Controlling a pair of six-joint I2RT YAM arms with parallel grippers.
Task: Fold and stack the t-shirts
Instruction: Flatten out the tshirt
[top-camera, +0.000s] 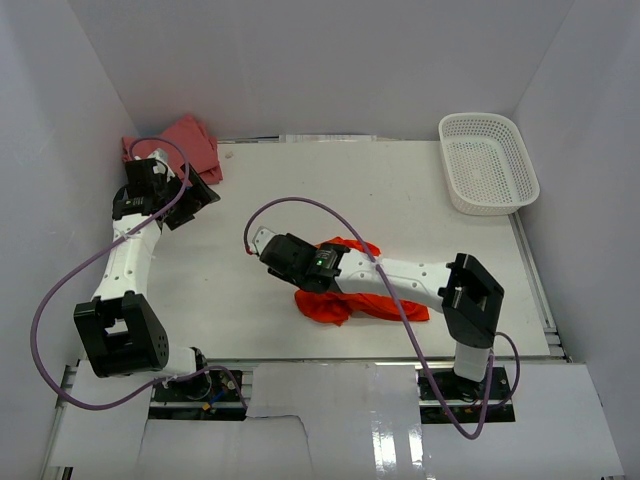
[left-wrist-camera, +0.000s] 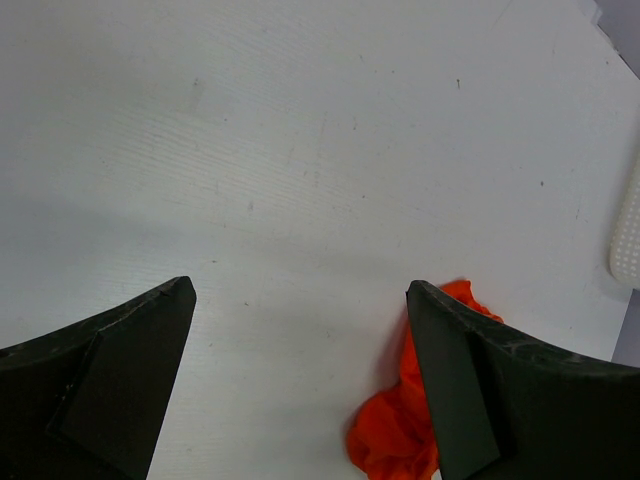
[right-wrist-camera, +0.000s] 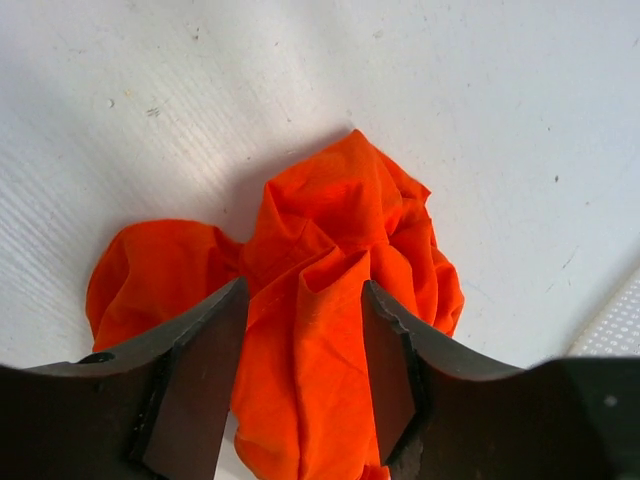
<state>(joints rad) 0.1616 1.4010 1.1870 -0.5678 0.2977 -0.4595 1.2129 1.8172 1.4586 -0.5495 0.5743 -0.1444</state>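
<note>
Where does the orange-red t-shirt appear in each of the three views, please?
Top external: orange-red t-shirt crumpled, just below the picture's centre.
Left wrist: lower right, at the bottom edge.
Right wrist: centre, bunched beyond the right tool.
Shared landmark: white mesh basket, far right in the top view, right edge in the left wrist view.

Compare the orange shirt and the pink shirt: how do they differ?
The orange shirt is vivid and crumpled at centre; the pink shirt is muted and lies flatter at the far left corner. The right claw is closing above the orange shirt; the left claw near the pink shirt holds nothing. Both are cloth.
</note>
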